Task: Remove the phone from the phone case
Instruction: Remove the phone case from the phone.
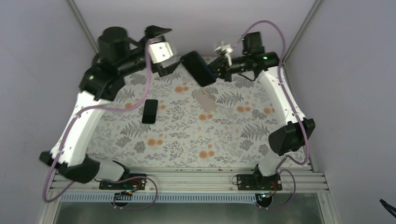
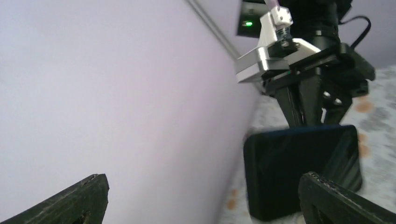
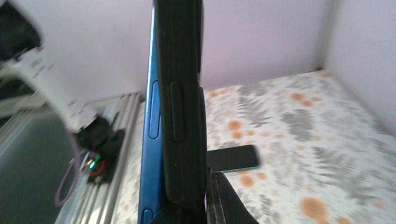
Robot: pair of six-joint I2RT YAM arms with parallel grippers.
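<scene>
Chiefly, risk: we judge the phone (image 3: 152, 121) could slip free and drop to the table (image 1: 177, 135) below the phone case (image 1: 200, 68) if the case peels off suddenly.
Right pincer (image 1: 214, 66): clamped on one end of the case, holding it aloft.
Left pincer (image 1: 175, 48): spread wide, empty, just beside the case.

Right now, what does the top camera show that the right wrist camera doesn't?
Only the top view: a beige slab lying on the floral cloth. Clearer in the right wrist: the phone showing a blue edge beside its black case. Both: that cased phone held up by the right gripper, and a black phone lying flat.
</scene>
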